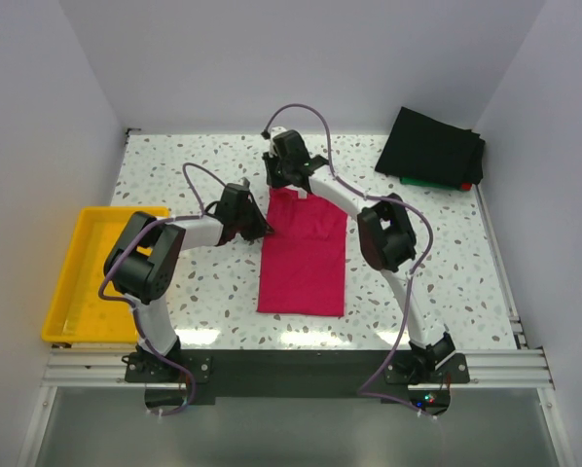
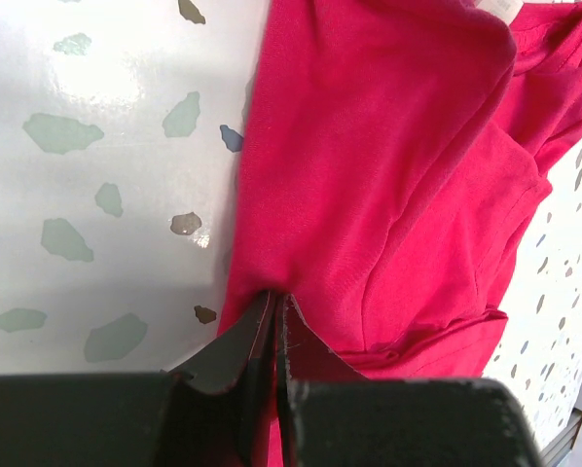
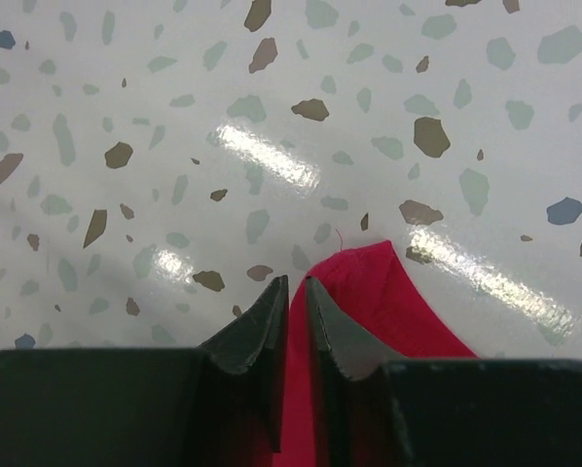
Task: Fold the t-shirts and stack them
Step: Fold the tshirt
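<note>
A crimson-pink t-shirt (image 1: 304, 255) lies partly folded in a long strip at the table's middle. My left gripper (image 1: 256, 226) is shut on its left edge near the top; in the left wrist view the fingertips (image 2: 274, 306) pinch the cloth (image 2: 388, 165). My right gripper (image 1: 291, 180) is shut on the shirt's far top corner, and in the right wrist view the pink cloth (image 3: 388, 302) runs between the jaws of the gripper (image 3: 296, 292). A stack of dark folded t-shirts (image 1: 432, 148), black on top with green and red edges showing, sits at the back right.
A yellow plastic tray (image 1: 77, 277) rests at the table's left edge. White walls enclose the speckled tabletop (image 1: 437, 253) on three sides. The right arm's elbow (image 1: 386, 233) hangs just right of the pink shirt.
</note>
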